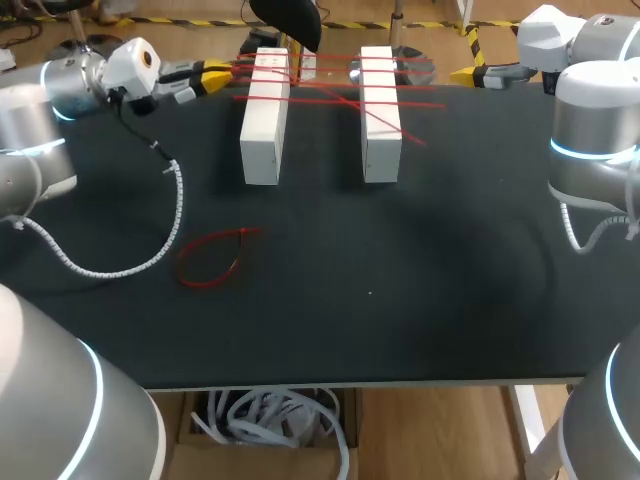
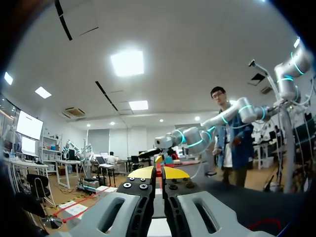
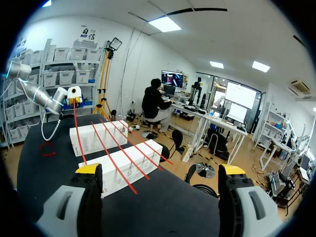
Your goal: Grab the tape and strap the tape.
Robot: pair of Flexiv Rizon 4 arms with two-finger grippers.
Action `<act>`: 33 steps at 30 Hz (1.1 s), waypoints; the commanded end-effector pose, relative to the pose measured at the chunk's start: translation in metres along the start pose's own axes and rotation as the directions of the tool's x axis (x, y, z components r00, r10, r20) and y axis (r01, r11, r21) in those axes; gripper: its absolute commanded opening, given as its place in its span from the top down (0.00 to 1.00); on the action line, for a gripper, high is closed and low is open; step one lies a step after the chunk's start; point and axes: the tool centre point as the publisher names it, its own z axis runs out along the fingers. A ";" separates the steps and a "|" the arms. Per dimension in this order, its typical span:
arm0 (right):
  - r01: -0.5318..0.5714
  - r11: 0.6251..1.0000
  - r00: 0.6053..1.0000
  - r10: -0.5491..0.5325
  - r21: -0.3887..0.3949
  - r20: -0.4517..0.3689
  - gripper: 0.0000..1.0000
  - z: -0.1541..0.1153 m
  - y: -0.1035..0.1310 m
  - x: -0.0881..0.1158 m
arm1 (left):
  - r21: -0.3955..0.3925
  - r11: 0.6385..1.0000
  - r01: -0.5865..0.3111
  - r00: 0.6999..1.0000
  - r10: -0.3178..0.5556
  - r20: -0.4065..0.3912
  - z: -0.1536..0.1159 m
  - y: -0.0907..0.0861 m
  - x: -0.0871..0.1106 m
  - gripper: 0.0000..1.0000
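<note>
Red tape (image 1: pixel 340 95) is lying in several strands across the tops of two white blocks. One strand is reaching out from the left gripper (image 1: pixel 215 75) and running away from its yellow tips over the nearer block (image 1: pixel 265 115) to the farther block (image 1: pixel 380 110). Some strands are crossing on the farther block and one is trailing off its far side onto the table (image 1: pixel 400 280).

The left gripper is sitting just beside the far end of the nearer block. In its wrist view the left gripper (image 2: pixel 158 173) is showing both fingers pressed together, with a thin red strip pinched between the tips.

A separate red loop (image 1: pixel 210 258) is lying flat on the cloth, well apart from the left gripper and nearer the robot than both blocks. A white coiled cable (image 1: pixel 120 265) is hanging from the left arm and resting near that loop.

The right gripper (image 1: pixel 470 72) is hovering off the far right edge, beyond the farther block. In its own view the right gripper (image 3: pixel 160 170) is standing wide open and gripping nothing, with the blocks and tape (image 3: pixel 121 153) ahead of its fingers.
</note>
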 end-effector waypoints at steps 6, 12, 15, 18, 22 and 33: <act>0.000 1.000 1.000 0.000 0.002 -0.001 0.00 0.000 0.000 0.000 | 0.067 0.998 0.018 1.000 -0.019 0.015 0.007 -0.015 0.015 1.00; 0.000 1.000 1.000 0.000 0.002 -0.001 0.00 0.000 0.000 0.000 | 0.112 0.993 0.038 0.999 -0.041 0.024 0.017 -0.037 0.026 1.00; 0.000 1.000 1.000 0.000 0.002 -0.001 0.00 0.000 0.000 0.000 | 0.135 0.990 0.047 0.998 -0.051 0.029 0.020 -0.048 0.031 1.00; 0.000 1.000 1.000 0.000 0.002 -0.001 0.00 0.000 0.000 0.000 | 0.149 0.988 0.048 0.998 -0.054 0.031 0.023 -0.061 0.034 1.00; 0.000 1.000 1.000 0.000 0.002 -0.001 0.00 0.000 0.000 0.000 | 0.146 0.987 0.060 0.996 -0.069 0.057 0.027 -0.079 0.041 1.00; 0.000 1.000 1.000 0.000 0.002 -0.001 0.00 0.000 0.000 0.000 | 0.163 0.984 0.069 0.989 -0.089 0.118 0.042 -0.117 0.060 1.00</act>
